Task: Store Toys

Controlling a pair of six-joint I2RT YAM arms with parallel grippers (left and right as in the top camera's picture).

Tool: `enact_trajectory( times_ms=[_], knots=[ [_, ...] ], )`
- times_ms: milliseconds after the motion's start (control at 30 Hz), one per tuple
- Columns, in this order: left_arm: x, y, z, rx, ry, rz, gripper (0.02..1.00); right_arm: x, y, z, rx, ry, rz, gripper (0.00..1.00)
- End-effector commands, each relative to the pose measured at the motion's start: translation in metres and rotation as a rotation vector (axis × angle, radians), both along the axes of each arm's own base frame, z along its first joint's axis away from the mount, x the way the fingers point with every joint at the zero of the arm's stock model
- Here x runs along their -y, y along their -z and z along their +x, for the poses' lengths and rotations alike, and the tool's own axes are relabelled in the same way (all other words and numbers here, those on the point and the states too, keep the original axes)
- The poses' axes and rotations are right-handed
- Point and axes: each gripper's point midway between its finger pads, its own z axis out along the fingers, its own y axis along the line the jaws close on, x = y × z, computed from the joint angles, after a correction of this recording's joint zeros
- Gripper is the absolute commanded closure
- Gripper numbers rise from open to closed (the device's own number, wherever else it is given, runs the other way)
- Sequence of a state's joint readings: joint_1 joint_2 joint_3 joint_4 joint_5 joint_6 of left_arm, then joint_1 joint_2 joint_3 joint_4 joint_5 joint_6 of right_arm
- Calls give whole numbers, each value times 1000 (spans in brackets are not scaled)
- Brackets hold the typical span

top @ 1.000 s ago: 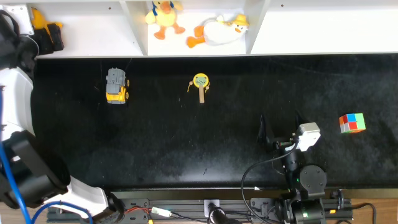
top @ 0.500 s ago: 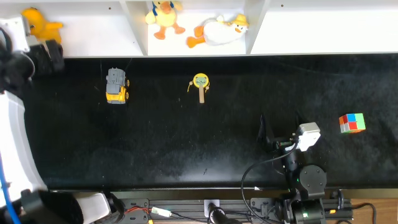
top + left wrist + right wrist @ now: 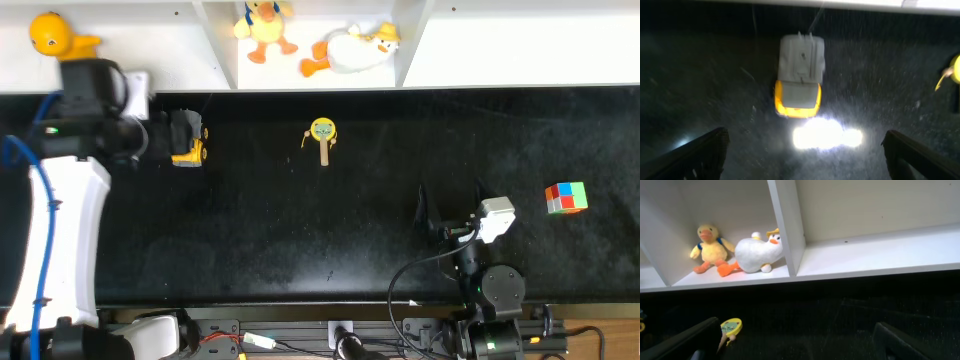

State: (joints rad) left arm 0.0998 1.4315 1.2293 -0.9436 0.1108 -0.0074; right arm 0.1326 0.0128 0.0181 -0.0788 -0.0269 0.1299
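Plush toys, two: one yellow plush duck point(image 3: 265, 24) and one white plush goose with orange feet point(image 3: 352, 50). One each: smooth yellow duck figure point(image 3: 48, 33), grey-and-yellow toy truck point(image 3: 799, 80), yellow round-headed stick toy point(image 3: 323, 133), multicoloured block cube point(image 3: 565, 197).

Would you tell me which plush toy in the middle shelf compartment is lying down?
The white goose, flopped on its side; the yellow duck beside it sits upright.

White left arm point(image 3: 60, 230) with blue cable point(image 3: 38, 290), black joints.

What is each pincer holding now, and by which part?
Nothing is held. The left pincer is open, with the grey and yellow toy truck lying free on the black table before it. The right pincer is open and empty.
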Motion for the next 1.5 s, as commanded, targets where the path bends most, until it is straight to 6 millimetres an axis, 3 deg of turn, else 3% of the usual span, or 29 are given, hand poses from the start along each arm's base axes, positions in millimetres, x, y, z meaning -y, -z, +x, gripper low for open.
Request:
enact_trajectory(
  times_ms=[33, 233, 400, 1000, 1100, 1233, 1500],
  knots=[
    [6, 27, -11, -45, -64, 21, 20, -2, 3, 0, 1, -11, -6, 5],
    [15, 61, -5, 4, -40, 32, 20, -2, 3, 0, 1, -11, -6, 7],
    [1, 71, 4, 65, -75, 103, 20, -2, 3, 0, 1, -11, -6, 5],
    [1, 117, 27, 74, -72, 103, 18, -2, 3, 0, 1, -11, -6, 5],
    [1, 118, 27, 71, -72, 103, 119, -2, 3, 0, 1, -11, -6, 5],
    [1, 118, 27, 71, -72, 103, 356, -2, 3, 0, 1, -11, -6, 5],
    [1, 118, 27, 71, -76, 101, 384, -2, 3, 0, 1, -11, -6, 5]
  ],
)
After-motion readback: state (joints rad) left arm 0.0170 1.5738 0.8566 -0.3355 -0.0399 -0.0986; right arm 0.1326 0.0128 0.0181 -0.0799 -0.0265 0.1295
